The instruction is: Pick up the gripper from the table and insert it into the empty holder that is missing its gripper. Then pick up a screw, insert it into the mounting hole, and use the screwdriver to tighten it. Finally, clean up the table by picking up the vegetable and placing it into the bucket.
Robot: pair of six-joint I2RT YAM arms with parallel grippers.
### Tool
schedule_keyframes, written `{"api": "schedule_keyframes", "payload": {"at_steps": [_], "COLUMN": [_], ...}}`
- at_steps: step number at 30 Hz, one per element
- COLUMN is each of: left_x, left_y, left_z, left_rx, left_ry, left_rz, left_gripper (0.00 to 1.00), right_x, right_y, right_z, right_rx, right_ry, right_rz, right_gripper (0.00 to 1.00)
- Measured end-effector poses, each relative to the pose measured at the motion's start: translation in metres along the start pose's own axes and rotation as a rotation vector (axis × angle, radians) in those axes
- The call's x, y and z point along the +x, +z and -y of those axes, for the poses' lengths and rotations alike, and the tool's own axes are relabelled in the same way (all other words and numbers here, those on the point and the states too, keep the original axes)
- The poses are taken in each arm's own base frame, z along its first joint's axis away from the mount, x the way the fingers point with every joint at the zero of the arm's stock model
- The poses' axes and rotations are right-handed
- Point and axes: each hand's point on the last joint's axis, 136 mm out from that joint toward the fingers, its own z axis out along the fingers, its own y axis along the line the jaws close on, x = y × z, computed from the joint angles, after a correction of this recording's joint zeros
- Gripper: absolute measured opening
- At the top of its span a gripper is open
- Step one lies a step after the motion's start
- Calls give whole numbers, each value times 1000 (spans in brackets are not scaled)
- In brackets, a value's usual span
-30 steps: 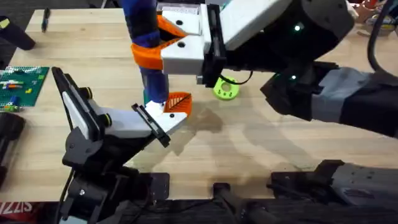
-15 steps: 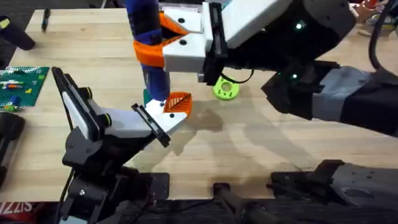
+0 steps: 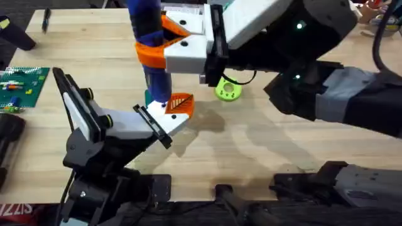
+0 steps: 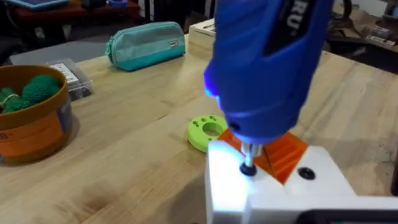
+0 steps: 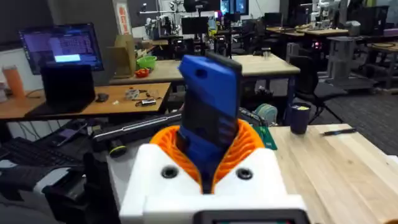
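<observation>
The white wedge-shaped holder (image 3: 135,125) with its thin black plate (image 3: 154,127) sits at the end of my left arm. The small orange ribbed gripper (image 3: 180,103) is seated in it, also seen in the left wrist view (image 4: 283,152). My right gripper (image 3: 154,41) reaches across and is shut on the blue screwdriver (image 3: 151,69), held upright between its orange jaws (image 5: 208,149). The screwdriver (image 4: 267,62) has its bit down on a dark screw (image 4: 249,169) in the white housing (image 4: 273,193). Something green and knobbly, like a vegetable (image 4: 37,90), lies in the orange-brown bucket (image 4: 34,134).
A lime-green round disc (image 3: 227,90) lies on the table just right of the holder. A green brick board (image 3: 22,85) sits at the left edge, and a teal pouch (image 4: 146,43) lies at the far side. My right arm spans the upper right.
The right gripper and screwdriver shifted a touch to the right, then held still. The holder and orange gripper piece have not moved.
</observation>
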Motion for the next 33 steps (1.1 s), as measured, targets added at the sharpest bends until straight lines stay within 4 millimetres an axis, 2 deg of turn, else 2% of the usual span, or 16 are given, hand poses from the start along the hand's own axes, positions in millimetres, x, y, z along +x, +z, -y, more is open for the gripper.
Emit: {"api": "schedule_keyframes", "payload": {"at_steps": [21, 24, 30, 33], "left_x": [0, 0, 0, 0], "left_y": [0, 0, 0, 0], "left_z": [0, 0, 0, 0], "left_rx": [0, 0, 0, 0], "left_ry": [1, 0, 1, 1], "left_rz": [0, 0, 1, 1], "left_gripper": [15, 17, 15, 15], "right_x": [-2, -12, -47, -52], "right_y": [0, 0, -6, -8], "right_z": [-1, -4, -15, -16], "right_rx": [-3, -14, -49, -52], "right_ry": [-7, -44, -153, -154], "right_rz": [7, 45, 175, 190], "right_gripper": [66, 66, 66, 66]}}
